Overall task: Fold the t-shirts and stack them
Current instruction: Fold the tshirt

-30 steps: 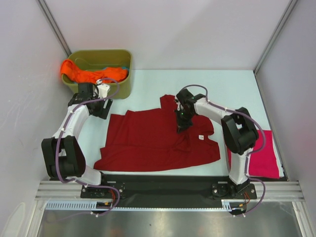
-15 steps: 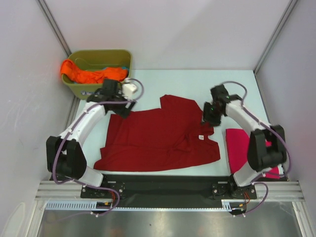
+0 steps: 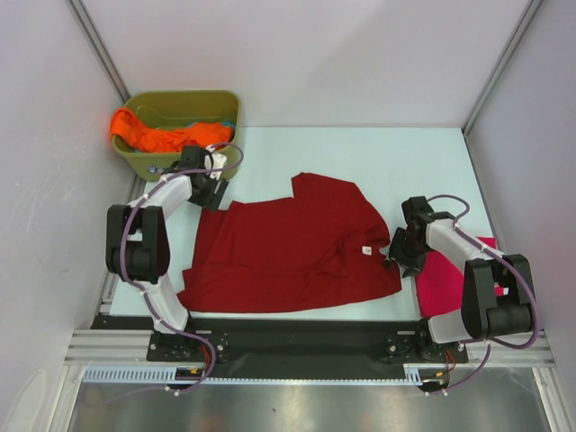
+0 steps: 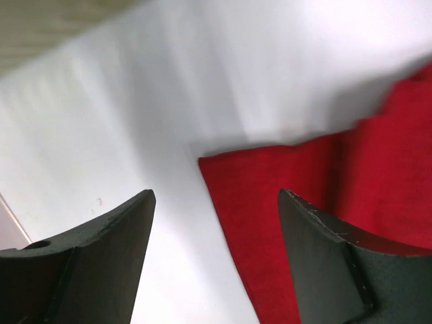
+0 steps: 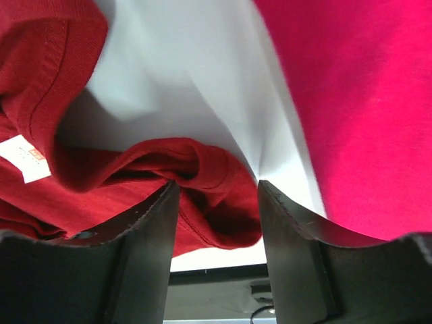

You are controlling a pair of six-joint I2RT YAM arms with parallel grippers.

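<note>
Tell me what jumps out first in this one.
A dark red shirt lies spread across the middle of the table, the biggest patch of colour. A pink shirt lies at the right edge under the right arm; an orange shirt spills from the green tub at far left. The left fingers and right fingers stand open at the red shirt's opposite sides.

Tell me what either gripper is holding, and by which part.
Nothing is held. The left gripper hangs open over a corner of the red shirt; the right gripper, open, straddles a bunched fold at its edge.
</note>
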